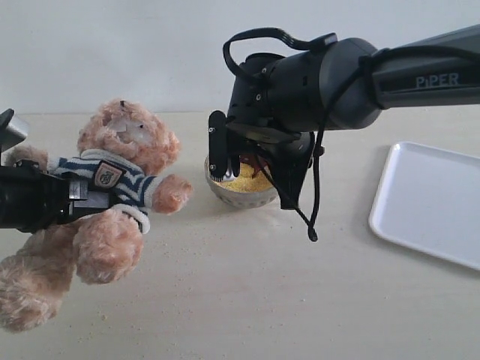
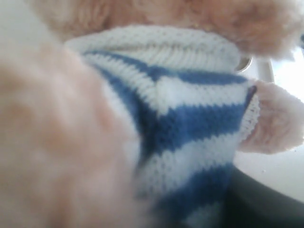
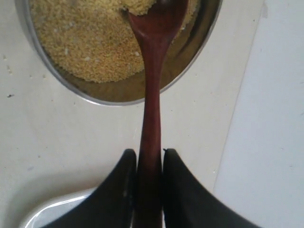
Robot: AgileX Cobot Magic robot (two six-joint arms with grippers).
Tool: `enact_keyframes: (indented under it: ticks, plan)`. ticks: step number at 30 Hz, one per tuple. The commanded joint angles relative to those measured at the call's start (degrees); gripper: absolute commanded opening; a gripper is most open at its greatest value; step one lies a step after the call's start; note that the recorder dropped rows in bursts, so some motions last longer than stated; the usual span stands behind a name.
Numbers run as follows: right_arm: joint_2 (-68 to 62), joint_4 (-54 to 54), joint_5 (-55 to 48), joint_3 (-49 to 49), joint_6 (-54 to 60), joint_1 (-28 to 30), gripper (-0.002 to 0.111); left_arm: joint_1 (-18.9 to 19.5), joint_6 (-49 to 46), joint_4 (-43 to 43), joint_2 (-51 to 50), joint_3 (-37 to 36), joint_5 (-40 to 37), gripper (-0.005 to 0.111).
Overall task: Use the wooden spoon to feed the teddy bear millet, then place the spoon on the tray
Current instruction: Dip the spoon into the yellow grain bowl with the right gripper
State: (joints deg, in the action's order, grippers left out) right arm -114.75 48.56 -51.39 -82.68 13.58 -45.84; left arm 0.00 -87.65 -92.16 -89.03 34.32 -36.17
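The right arm (image 1: pixel 420 75) reaches in from the right, high up. Its wrist bends down so the right gripper (image 3: pixel 148 159) points down in the middle, and its two black fingers (image 3: pixel 183 194) are squeezed tight on the thin handle of the spoon (image 3: pixel 152 95). The left arm (image 1: pixel 19 202) reaches in low and flat from the left edge, and the left gripper (image 1: pixel 71 199) lies on its side, pushed into the middle of the bear (image 1: pixel 127 142) and holding it, with its finger ends hidden in fur and shirt.
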Motion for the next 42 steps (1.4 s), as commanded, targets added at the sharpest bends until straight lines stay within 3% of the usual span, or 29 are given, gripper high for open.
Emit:
enact_keyframes:
  ticks: [1,32,42]
  plan:
    - [1.0,1.4,-0.9,-0.3,-1.5,0.1,0.000,0.1,-0.2,-0.3,0.4,0.0,-0.9,0.005]
    - [6.4,-3.3,0.1,-0.3,-4.3,0.1,0.000,0.1,-0.4,-0.3,0.4,0.0,-0.4,0.005]
    - [8.1,-16.8,1.9,-0.3,-3.5,2.3,0.000,0.1,-0.7,0.3,0.4,0.0,-0.4,0.005]
